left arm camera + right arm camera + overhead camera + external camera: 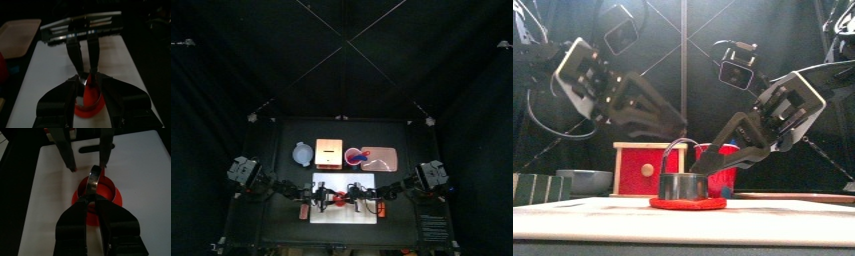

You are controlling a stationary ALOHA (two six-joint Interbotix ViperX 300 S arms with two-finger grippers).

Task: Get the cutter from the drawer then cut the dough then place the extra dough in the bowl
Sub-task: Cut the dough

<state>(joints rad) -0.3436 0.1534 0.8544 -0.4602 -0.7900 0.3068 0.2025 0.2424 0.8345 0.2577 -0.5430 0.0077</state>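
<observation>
Standing upright on a flat red disc of dough (687,204), the round metal cutter (683,186) with its wire handle sits at the middle of the white cutting board (47,188), near the table's front edge. The right gripper (93,196) is clamped on the cutter's wire handle, its jaws drawn together around it. The left gripper (87,167) hangs just past the dough on the far side, jaws spread and gripping nothing, tips well above the board.

Several things could go wrong from here. Pushing down through a thin handle held off-centre could tip the cutter, so that one side bites and the other rides up. Soft dough may cling inside the ring and lift with it, or the whole disc may skate across the smooth board. The spread left jaws are near enough to knock the cutter if either arm swings. The outer ring of dough could tear on its way to the blue-grey two-handled bowl (302,153), which is well back on the left beside the pale wooden box (647,165) with the red drawer front.

The cutter's axis is vertical, with the cutting rim down and the handle arching up. Which way the handle's loop faces is unclear.
</observation>
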